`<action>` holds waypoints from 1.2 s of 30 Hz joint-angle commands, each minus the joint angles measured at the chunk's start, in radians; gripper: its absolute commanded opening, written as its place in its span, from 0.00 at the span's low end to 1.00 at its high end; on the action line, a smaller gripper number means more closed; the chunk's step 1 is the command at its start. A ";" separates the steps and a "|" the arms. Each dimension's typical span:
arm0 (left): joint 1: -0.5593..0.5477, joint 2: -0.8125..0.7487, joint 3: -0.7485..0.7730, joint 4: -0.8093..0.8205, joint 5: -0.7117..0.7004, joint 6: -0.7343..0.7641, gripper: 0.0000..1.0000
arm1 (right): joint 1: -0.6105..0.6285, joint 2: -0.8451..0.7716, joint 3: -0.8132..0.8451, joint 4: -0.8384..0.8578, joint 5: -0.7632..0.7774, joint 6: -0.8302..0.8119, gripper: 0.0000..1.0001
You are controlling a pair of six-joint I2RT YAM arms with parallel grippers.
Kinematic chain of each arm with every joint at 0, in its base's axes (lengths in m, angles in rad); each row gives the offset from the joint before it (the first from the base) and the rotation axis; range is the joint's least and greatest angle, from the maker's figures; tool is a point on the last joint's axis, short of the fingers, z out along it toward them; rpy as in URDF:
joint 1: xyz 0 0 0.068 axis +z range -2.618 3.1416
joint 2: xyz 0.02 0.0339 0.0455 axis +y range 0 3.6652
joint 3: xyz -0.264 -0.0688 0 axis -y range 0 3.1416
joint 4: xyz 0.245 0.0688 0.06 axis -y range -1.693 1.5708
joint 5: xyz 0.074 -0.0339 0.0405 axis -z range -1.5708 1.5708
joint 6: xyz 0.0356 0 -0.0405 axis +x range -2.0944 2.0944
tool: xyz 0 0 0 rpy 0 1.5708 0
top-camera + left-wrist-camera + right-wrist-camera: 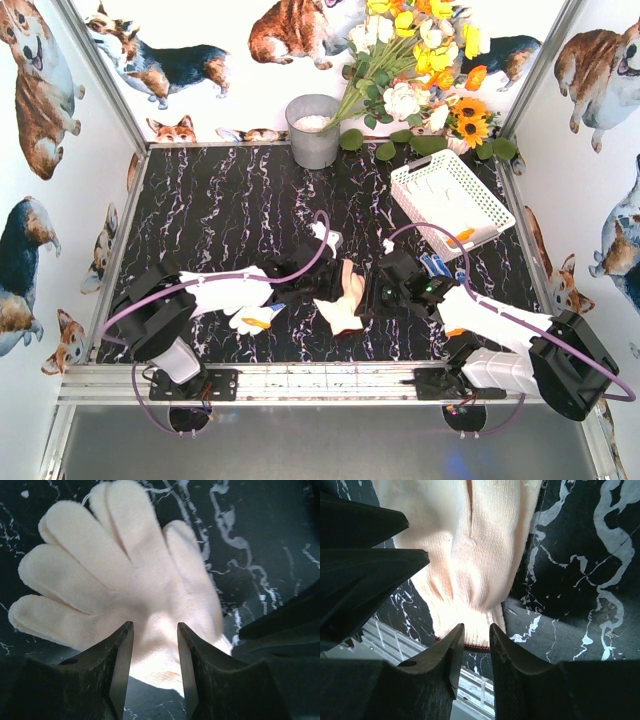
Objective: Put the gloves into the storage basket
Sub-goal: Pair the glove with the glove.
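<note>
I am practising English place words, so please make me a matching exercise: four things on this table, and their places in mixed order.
1 storage basket
2 grey bucket
3 cream glove
4 yellow-and-white glove

A near side, left of centre
B far right
C far middle
D near side, centre

Pairs: 1-B, 2-C, 3-D, 4-A

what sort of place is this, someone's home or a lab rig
Most likely a staged robot test cell, not a home: the left arm and right arm are bolted to an aluminium rail, the walls are corgi-print panels in a metal frame, and the flowers look like props.
</note>
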 commanded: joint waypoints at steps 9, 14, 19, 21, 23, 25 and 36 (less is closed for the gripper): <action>0.005 0.011 -0.141 0.036 -0.013 0.032 0.33 | -0.009 0.040 0.118 0.047 0.136 -0.027 0.31; 0.005 -0.034 -0.201 0.053 0.084 0.125 0.33 | -0.015 0.054 0.123 0.050 0.115 -0.024 0.32; -0.017 -0.123 -0.272 0.027 0.158 0.196 0.33 | -0.036 0.035 0.121 0.028 0.113 -0.043 0.33; -0.037 -0.170 -0.290 0.021 0.167 0.206 0.33 | -0.051 0.022 0.120 0.025 0.110 -0.049 0.33; -0.044 -0.209 -0.301 0.013 0.167 0.205 0.35 | -0.070 0.014 0.121 0.030 0.093 -0.055 0.34; -0.045 -0.249 -0.303 0.004 0.141 0.196 0.37 | -0.086 0.015 0.125 0.048 0.066 -0.052 0.36; -0.021 -0.336 -0.258 0.020 -0.044 0.062 0.44 | -0.106 0.198 0.191 0.175 -0.082 -0.039 0.38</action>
